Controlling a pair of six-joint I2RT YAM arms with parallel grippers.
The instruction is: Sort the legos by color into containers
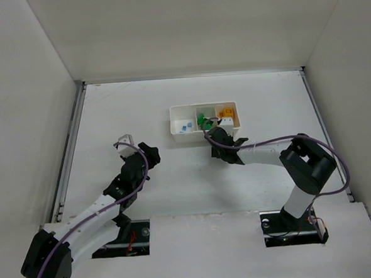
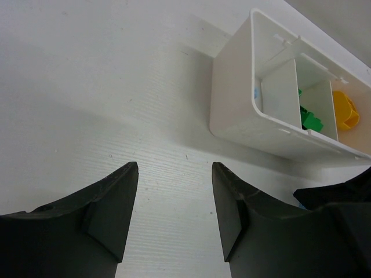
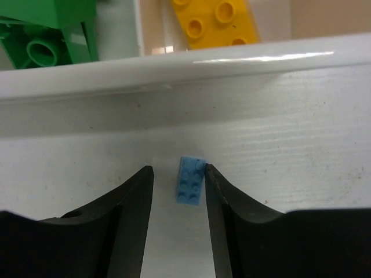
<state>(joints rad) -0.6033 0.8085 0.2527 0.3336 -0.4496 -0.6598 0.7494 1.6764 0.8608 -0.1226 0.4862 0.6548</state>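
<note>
Right wrist shows blue lego point(image 3: 191, 181) — between right tool point(image 3: 178, 171) fingers.

Bright, even overhead light washes the scene, with only faint shadows under the arms on the matte white tabletop point(image 1: 194, 176).

In the left wrist view, the small white rectangular plastic tray point(image 2: 232, 98) casts a soft grey shadow along its near side, and the black left fingers point(image 2: 110, 202) show little detail. In the right wrist view, a glare streak runs along the tray's glossy rim, and the green plastic brick point(image 3: 46, 35) at the top edge is slightly soft.
</note>
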